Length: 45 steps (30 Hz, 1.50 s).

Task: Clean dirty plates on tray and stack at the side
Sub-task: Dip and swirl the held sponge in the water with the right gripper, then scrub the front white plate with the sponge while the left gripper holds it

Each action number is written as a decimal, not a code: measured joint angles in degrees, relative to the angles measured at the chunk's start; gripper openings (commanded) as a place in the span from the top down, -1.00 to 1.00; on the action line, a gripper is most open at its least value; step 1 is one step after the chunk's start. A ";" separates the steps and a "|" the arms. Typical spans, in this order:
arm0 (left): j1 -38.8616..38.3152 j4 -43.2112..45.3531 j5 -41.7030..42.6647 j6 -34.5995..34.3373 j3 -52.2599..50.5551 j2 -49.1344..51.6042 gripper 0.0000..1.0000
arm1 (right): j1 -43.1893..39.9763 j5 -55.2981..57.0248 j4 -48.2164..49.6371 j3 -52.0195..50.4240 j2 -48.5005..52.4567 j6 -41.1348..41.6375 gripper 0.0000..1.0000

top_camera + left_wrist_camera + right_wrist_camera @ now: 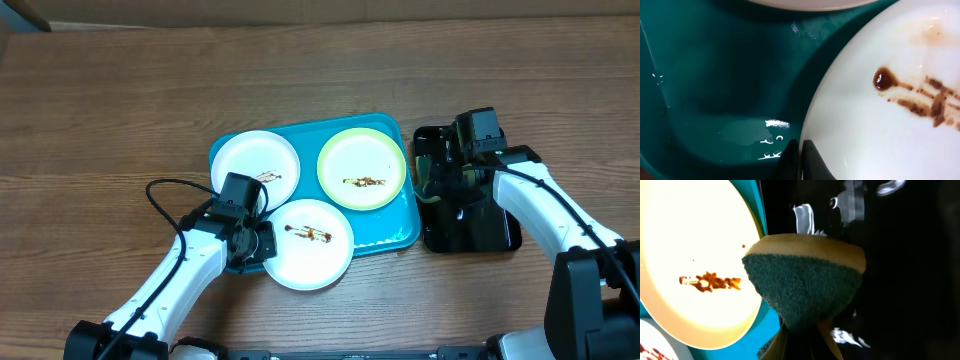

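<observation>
The turquoise tray (395, 238) holds three plates with brown smears. One white plate (250, 155) lies at its back left. The green-rimmed plate (362, 150) lies at the back right and also shows in the right wrist view (695, 240). A second white plate (315, 262) lies at the front, overhanging the tray's edge. My left gripper (256, 240) is shut on this plate's left rim; the left wrist view shows its jaws (800, 152) pinching the rim of the plate (880, 135) over the tray (715, 75). My right gripper (440, 170) is shut on a yellow-and-green sponge (805, 280), beside the green-rimmed plate.
A smaller black tray (490, 230) stands right of the turquoise tray, under my right gripper; it also shows in the right wrist view (910, 280). The wooden table (120, 100) stretches to the left and back. A black cable loops by my left arm (160, 195).
</observation>
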 measured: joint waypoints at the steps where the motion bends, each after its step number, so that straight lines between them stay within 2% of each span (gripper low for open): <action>1: 0.00 0.00 0.00 0.02 0.00 0.00 0.91 | 0.00 0.00 0.00 0.00 0.00 -0.13 0.81; 4: 0.00 0.00 0.00 0.02 0.00 0.00 0.92 | 0.00 0.55 -0.96 0.09 0.00 -0.37 0.77; 9: 0.00 0.02 0.00 0.02 0.02 0.00 0.92 | 0.02 4.66 -7.91 2.49 0.00 -0.39 0.77; 12: 0.00 0.04 0.00 0.04 0.04 0.00 0.92 | 0.02 6.99 -11.19 5.92 -0.31 -0.57 0.92; 14: 0.00 0.20 0.00 0.09 0.07 0.00 0.92 | 0.02 7.19 -12.15 7.67 -1.11 -0.55 0.92; 18: 0.00 0.50 0.00 0.44 0.07 0.00 0.92 | 1.25 3.15 -13.20 9.14 -3.85 -1.97 0.92; 21: 0.00 0.76 0.00 0.70 0.07 0.00 0.92 | 5.11 -2.03 -13.05 9.18 -4.31 -3.23 0.93; 25: 0.00 1.05 0.00 0.94 0.07 0.00 0.92 | 13.07 -5.95 -9.57 9.18 -4.31 -2.93 0.93; 32: 0.00 1.09 0.00 0.94 0.07 0.00 0.92 | 26.27 -8.26 0.92 9.18 -3.32 6.01 0.93; 38: 0.00 1.11 0.00 0.94 0.07 0.00 0.92 | 30.80 -11.15 6.43 9.18 2.78 14.27 0.93; 45: 0.00 1.11 0.00 0.94 0.07 0.00 0.92 | 33.09 -15.96 10.23 9.18 9.97 18.64 0.93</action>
